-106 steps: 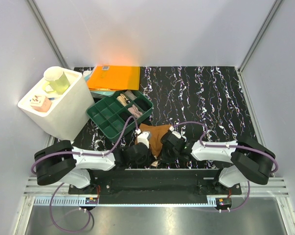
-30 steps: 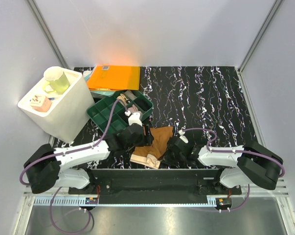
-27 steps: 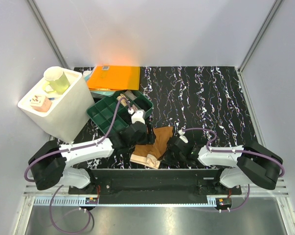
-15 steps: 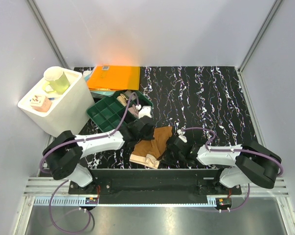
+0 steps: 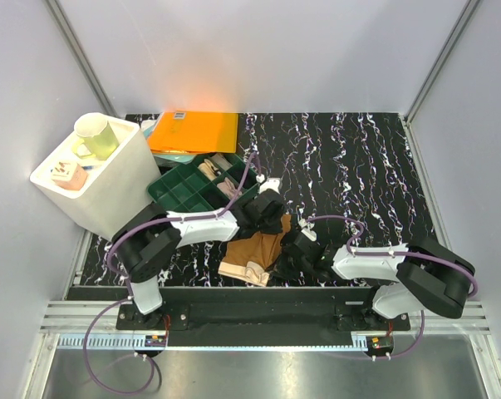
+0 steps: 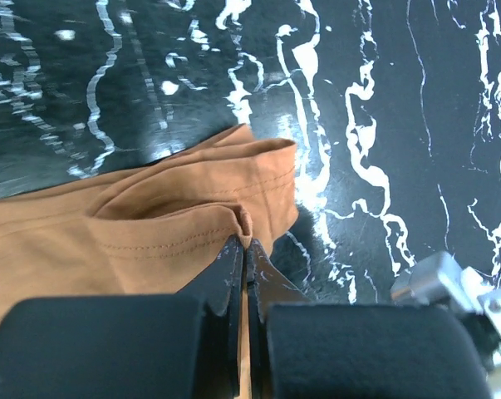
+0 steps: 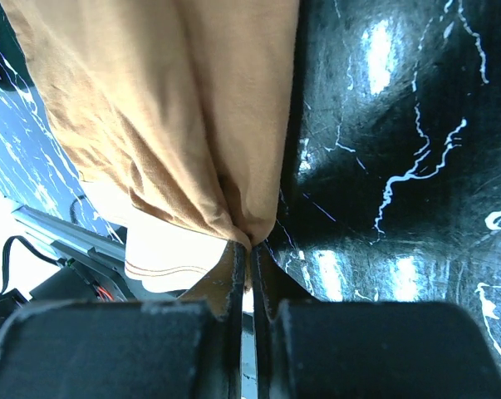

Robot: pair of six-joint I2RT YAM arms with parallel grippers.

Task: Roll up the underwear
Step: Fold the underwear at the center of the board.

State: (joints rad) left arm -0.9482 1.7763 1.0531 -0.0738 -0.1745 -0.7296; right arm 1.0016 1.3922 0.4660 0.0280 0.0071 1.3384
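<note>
Note the brown underwear [image 5: 252,252]: rumpled, with its pale waistband toward the arm bases, lying at the desk's [image 5: 358,166] near edge. The left gripper [image 6: 243,243] and right gripper [image 7: 250,249] are each pinched closed on a fabric fold.

You're in a lab test cell, not a home: bare grey panel walls [image 5: 275,50] at 12 o'clock, aluminium mounting rail [image 5: 275,341] at 6, marbled black tabletop [image 5: 358,166] between.

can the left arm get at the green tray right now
Likely yes: the green tray lies right beside the left end effector, nothing between, but it is shut on the brown underwear.
</note>
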